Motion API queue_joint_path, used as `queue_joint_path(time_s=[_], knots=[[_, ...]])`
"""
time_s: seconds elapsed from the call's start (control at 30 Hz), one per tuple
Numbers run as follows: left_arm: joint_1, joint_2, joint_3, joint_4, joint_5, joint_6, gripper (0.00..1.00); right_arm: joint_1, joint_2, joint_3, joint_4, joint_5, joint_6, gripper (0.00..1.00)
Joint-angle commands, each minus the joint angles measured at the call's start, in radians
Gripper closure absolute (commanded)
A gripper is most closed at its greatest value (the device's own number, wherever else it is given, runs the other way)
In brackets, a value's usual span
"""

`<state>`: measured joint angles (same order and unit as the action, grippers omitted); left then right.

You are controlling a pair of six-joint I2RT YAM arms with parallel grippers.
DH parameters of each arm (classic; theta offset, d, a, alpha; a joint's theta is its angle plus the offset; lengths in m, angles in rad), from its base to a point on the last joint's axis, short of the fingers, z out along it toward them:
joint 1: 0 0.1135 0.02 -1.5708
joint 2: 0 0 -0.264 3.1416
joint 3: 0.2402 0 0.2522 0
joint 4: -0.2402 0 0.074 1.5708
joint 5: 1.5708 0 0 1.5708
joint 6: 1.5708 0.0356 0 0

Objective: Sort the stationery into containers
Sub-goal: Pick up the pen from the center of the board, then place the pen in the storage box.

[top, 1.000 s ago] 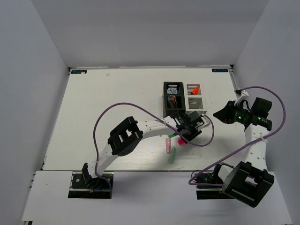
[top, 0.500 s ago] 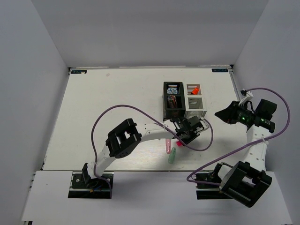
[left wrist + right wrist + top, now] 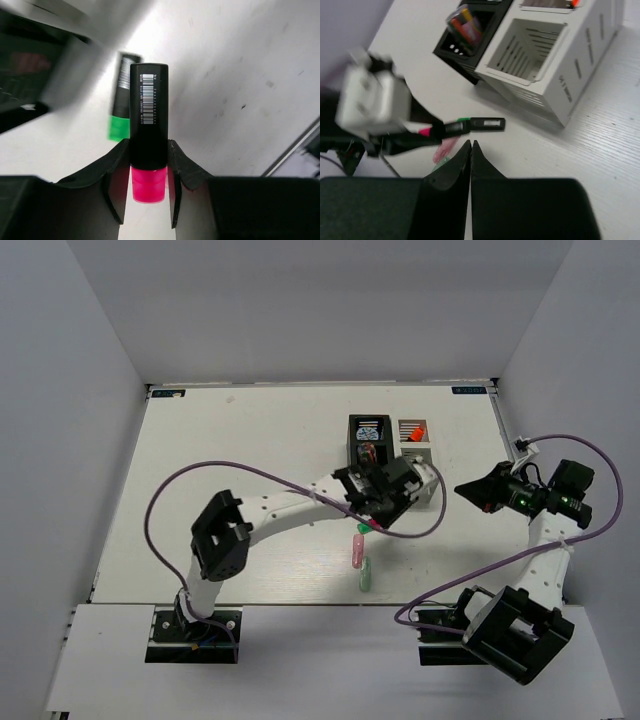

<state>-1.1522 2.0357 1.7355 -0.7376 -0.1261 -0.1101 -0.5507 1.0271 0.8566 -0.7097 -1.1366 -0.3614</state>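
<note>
by the white slatted organizer box (image 3: 580, 65), left end effector (image 3: 148, 150) clamped on a black pink-capped highlighter (image 3: 148, 120); right end effector (image 3: 471, 145) pinched shut; black green-capped highlighter (image 3: 482, 124) flat on white counter (image 3: 600, 150).

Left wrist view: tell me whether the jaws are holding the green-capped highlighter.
No, the jaws clamp the pink-capped highlighter, while the green-capped highlighter lies on the table beyond it.
</note>
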Motion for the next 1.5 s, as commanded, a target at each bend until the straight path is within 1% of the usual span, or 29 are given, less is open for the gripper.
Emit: queue_joint_path(time_s=[0.0, 0.03, 0.07, 0.1, 0.17, 0.2, 0.23, 0.3, 0.33, 0.37, 0.4, 0.43, 0.47, 0.5, 0.57, 0.63, 0.67, 0.7, 0.77, 0.8, 0.87, 0.9, 1.0, 1.1, 1.13, 1.23, 1.47], knots=[[0.051, -0.166, 0.074, 0.024, -0.024, -0.026, 1.00, -0.011, -0.001, 0.047, -0.144, -0.176, -0.131, 1.00], [0.063, -0.176, 0.099, 0.033, -0.006, -0.034, 1.00, -0.011, 0.005, 0.055, -0.174, -0.195, -0.218, 1.00], [0.081, -0.193, 0.107, 0.058, 0.008, -0.042, 1.00, -0.012, 0.023, 0.061, -0.225, -0.221, -0.244, 0.98], [0.092, -0.200, 0.108, 0.098, 0.043, -0.057, 1.00, -0.012, 0.030, 0.082, -0.282, -0.238, -0.298, 0.91], [0.118, -0.232, 0.090, 0.199, 0.075, -0.065, 1.00, -0.012, 0.063, 0.091, -0.338, -0.250, -0.358, 0.81], [0.134, -0.238, 0.064, 0.240, 0.088, -0.075, 1.00, -0.014, 0.070, 0.096, -0.349, -0.261, -0.385, 0.79], [0.143, -0.242, 0.040, 0.370, 0.109, -0.082, 1.00, -0.014, 0.088, 0.104, -0.399, -0.264, -0.424, 0.77], [0.179, -0.230, 0.029, 0.453, 0.124, -0.094, 1.00, -0.014, 0.116, 0.114, -0.441, -0.278, -0.491, 0.76], [0.192, -0.195, 0.041, 0.557, 0.167, -0.100, 1.00, -0.012, 0.135, 0.134, -0.530, -0.279, -0.566, 0.76], [0.210, -0.180, 0.039, 0.601, 0.210, -0.109, 1.00, -0.014, 0.148, 0.143, -0.566, -0.281, -0.606, 0.74], [0.227, -0.172, 0.041, 0.688, 0.227, -0.114, 1.00, -0.014, 0.183, 0.148, -0.642, -0.294, -0.690, 0.74], [0.235, -0.143, 0.038, 0.787, 0.244, -0.121, 1.00, -0.014, 0.197, 0.174, -0.740, -0.296, -0.811, 0.74], [0.247, -0.120, 0.024, 0.831, 0.272, -0.126, 1.00, -0.014, 0.214, 0.182, -0.855, -0.301, -0.880, 0.72], [0.259, -0.089, 0.022, 0.909, 0.276, -0.134, 1.00, -0.014, 0.253, 0.188, -0.920, -0.311, -1.037, 0.70], [0.278, -0.019, 0.041, 1.035, 0.315, -0.166, 1.00, -0.012, 0.268, 0.183, -0.945, -0.330, -1.093, 0.68], [0.299, 0.013, 0.061, 1.078, 0.316, -0.201, 1.00, -0.014, 0.269, 0.165, -0.944, -0.331, -1.140, 0.67], [0.302, 0.062, 0.073, 1.137, 0.318, -0.217, 1.00, -0.012, 0.258, 0.157, -0.944, -0.328, -1.166, 0.67], [0.318, 0.078, 0.082, 1.164, 0.316, -0.229, 1.00, -0.015, 0.254, 0.153, -0.942, -0.327, -1.174, 0.65], [0.325, 0.124, 0.104, 1.190, 0.313, -0.247, 1.00, -0.015, 0.248, 0.142, -0.942, -0.333, -1.200, 0.65], [0.335, 0.158, 0.163, 1.184, 0.310, -0.252, 1.00, -0.015, 0.245, 0.139, -0.945, -0.334, -1.205, 0.65], [0.347, 0.201, 0.196, 1.173, 0.296, -0.260, 1.00, -0.014, 0.226, 0.127, -0.947, -0.334, -1.228, 0.64], [0.348, 0.227, 0.240, 1.169, 0.292, -0.257, 1.00, -0.014, 0.223, 0.128, -0.945, -0.334, -1.234, 0.64], [0.359, 0.294, 0.288, 1.170, 0.280, -0.252, 1.00, -0.015, 0.208, 0.118, -0.945, -0.338, -1.234, 0.64], [0.364, 0.320, 0.318, 1.160, 0.257, -0.247, 1.00, -0.017, 0.203, 0.107, -0.944, -0.336, -1.242, 0.64], [0.364, 0.346, 0.344, 1.155, 0.256, -0.246, 1.00, -0.017, 0.206, 0.105, -0.945, -0.336, -1.245, 0.63], [0.364, 0.374, 0.363, 1.132, 0.243, -0.235, 1.00, -0.015, 0.217, 0.110, -0.944, -0.334, -1.246, 0.63], [0.361, 0.396, 0.354, 1.092, 0.266, -0.226, 1.00, -0.018, 0.237, 0.111, -0.944, -0.336, -1.246, 0.63]])
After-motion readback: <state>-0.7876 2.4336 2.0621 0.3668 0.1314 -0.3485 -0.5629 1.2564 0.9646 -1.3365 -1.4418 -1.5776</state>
